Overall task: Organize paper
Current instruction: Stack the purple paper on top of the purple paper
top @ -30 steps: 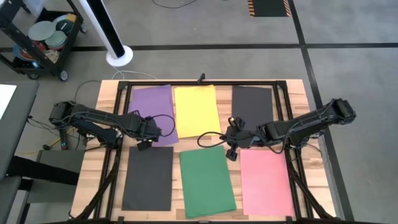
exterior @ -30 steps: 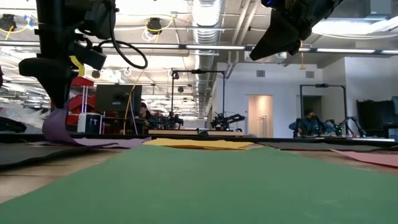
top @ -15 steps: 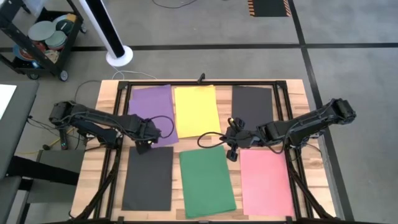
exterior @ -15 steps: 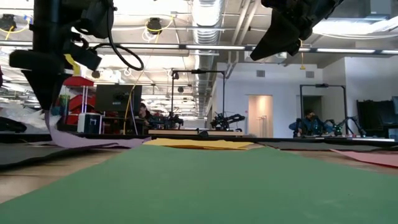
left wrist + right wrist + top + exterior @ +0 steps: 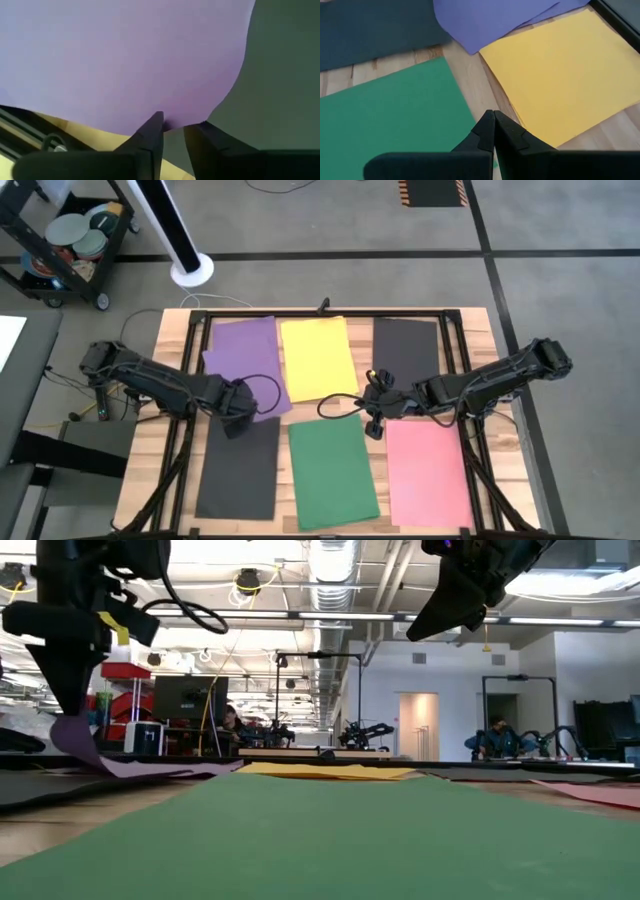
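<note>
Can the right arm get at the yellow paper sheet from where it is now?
Probably yes. The right gripper, fingers shut, hovers above the bare wood between the green paper sheet and the flat yellow paper sheet, beside the yellow sheet's near corner. Nothing lies on that corner, and the left gripper is off at the purple paper sheet.

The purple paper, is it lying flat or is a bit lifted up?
A bit is lifted. The left pincer pinches one corner of the purple paper and holds it curled up off the table, while the rest lies flat.
</note>
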You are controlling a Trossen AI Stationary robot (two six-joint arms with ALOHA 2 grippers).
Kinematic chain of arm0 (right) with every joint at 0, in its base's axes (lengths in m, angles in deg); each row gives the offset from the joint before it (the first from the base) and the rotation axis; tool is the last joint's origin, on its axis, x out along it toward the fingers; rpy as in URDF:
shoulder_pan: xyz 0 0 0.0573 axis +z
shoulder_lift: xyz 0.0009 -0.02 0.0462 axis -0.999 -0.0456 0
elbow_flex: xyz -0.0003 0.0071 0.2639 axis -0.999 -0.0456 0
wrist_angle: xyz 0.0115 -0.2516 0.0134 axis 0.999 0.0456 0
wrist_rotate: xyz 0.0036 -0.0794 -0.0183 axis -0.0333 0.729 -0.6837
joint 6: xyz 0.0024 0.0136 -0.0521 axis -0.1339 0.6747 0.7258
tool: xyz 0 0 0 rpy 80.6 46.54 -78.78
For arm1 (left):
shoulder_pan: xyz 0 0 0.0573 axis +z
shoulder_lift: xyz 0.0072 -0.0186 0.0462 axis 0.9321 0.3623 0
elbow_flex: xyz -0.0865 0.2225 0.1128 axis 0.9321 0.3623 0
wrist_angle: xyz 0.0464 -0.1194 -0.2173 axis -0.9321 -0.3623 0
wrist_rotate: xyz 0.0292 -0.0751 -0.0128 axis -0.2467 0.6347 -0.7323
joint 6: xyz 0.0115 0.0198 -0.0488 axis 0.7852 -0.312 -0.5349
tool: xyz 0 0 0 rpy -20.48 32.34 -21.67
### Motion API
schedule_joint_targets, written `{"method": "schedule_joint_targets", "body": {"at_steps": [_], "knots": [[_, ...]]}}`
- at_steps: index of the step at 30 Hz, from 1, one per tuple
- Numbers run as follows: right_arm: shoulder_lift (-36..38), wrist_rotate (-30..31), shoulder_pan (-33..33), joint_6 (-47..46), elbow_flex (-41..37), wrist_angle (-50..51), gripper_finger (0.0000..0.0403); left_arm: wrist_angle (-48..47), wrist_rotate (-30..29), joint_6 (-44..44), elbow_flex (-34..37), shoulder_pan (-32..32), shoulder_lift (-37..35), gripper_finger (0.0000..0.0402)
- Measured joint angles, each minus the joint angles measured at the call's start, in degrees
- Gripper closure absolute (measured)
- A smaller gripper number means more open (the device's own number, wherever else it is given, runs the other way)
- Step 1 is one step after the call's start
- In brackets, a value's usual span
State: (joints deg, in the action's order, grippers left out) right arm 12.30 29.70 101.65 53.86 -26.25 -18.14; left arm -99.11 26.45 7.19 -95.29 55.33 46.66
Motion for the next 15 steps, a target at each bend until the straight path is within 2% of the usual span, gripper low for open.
{"method": "schedule_joint_targets", "body": {"at_steps": [5, 9, 15], "knots": [[0.0, 0.0, 0.0, 0.3, 0.0, 0.0, 0.0403, 0.3, 0.2, -0.3, 0.0, -2.2, 0.0, 0.0325], [0.0, 0.0, 0.0, 1.0, 0.0, 0.0, 0.0403, 0.3, -0.6, -0.4, 0.0, -3.1, 0.0, 0.029], [0.0, 0.0, 0.0, 1.0, 0.0, 0.0, 0.0403, -0.3, -6.7, 0.8, 0.0, -3.1, 0.0, 0.0231]]}}
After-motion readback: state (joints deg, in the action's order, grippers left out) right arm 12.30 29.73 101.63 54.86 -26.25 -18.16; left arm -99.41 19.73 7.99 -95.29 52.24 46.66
